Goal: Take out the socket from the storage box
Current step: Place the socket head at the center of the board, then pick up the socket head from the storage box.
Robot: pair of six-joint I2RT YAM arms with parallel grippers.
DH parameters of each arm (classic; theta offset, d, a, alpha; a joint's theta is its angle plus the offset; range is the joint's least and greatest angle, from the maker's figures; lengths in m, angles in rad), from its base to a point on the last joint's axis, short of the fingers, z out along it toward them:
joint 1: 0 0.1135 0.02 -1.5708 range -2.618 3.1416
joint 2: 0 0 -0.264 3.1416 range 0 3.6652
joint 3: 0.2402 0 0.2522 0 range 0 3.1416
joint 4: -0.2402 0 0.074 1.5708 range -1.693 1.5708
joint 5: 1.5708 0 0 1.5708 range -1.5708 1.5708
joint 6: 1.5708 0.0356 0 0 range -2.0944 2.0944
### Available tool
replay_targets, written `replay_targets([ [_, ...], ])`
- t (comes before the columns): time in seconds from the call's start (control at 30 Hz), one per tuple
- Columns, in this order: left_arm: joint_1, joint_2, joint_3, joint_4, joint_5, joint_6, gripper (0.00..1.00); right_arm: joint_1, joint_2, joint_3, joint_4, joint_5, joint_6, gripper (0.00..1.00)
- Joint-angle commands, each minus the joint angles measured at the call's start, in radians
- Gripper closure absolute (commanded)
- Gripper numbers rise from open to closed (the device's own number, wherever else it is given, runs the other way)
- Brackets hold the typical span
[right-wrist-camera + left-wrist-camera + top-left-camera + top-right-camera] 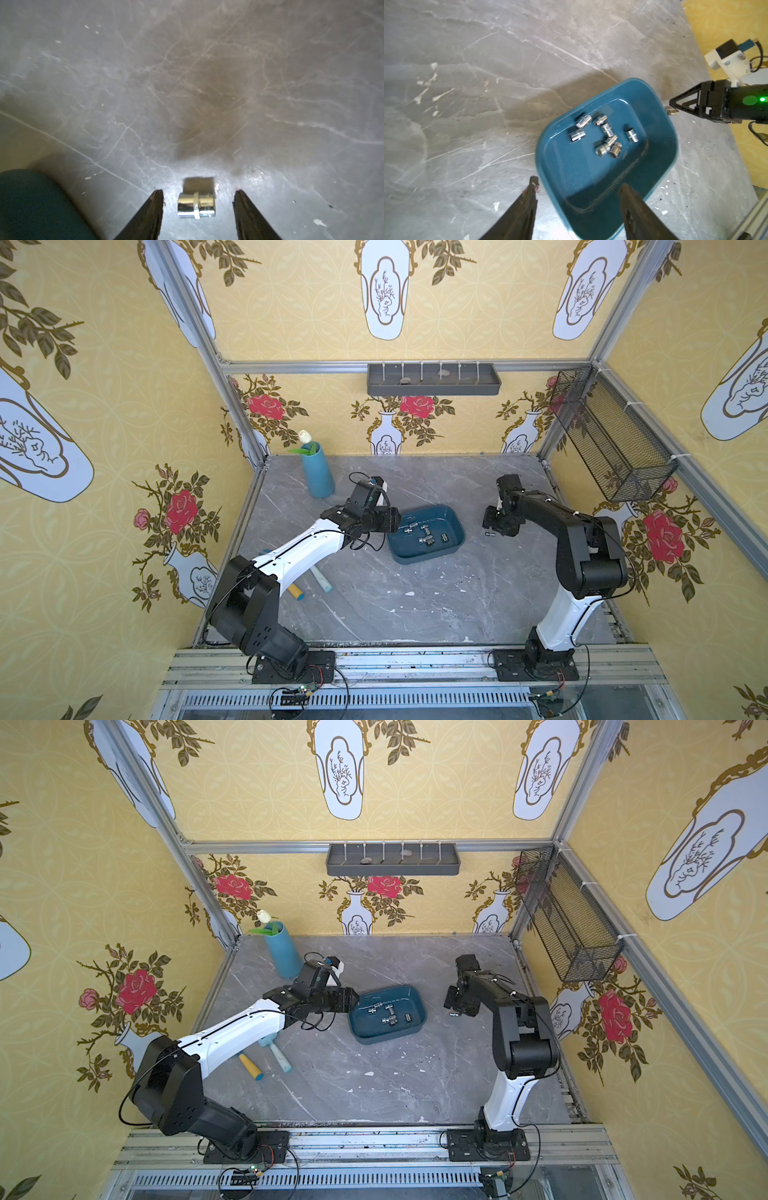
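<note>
Socket (196, 205): lying on its side on the table, between the right gripper's (199, 204) spread jaws, untouched.
Left gripper (578, 188): open, empty, hovering above the storage box (662, 128) rim.
Risk: retreating jaw nudges the round socket, which rolls.
Box: several sockets remain.

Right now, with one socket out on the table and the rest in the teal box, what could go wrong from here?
1. The freed socket lies on its side between the right gripper's open jaws; being round, it may roll if nudged.
2. The left gripper hovers above the storage box rim with open jaws, so moving down could shove or tip the box.
3. The remaining sockets lie clustered, so a grasp might catch two.
</note>
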Motion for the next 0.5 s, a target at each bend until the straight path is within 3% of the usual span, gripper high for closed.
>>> replay_targets([
  [0.0, -0.032, 0.015, 0.032, -0.042, -0.026, -0.022, 0.32, -0.005, -0.043, 0.001, -0.041, 0.023, 0.002, 0.36],
  [0.23, -0.137, 0.107, 0.167, -0.124, -0.083, -0.097, 0.32, -0.012, -0.172, -0.019, -0.093, 0.015, 0.023, 0.35],
  [0.47, -0.228, 0.298, 0.356, -0.217, -0.134, -0.172, 0.34, -0.011, -0.278, -0.032, -0.13, -0.017, 0.065, 0.34],
])
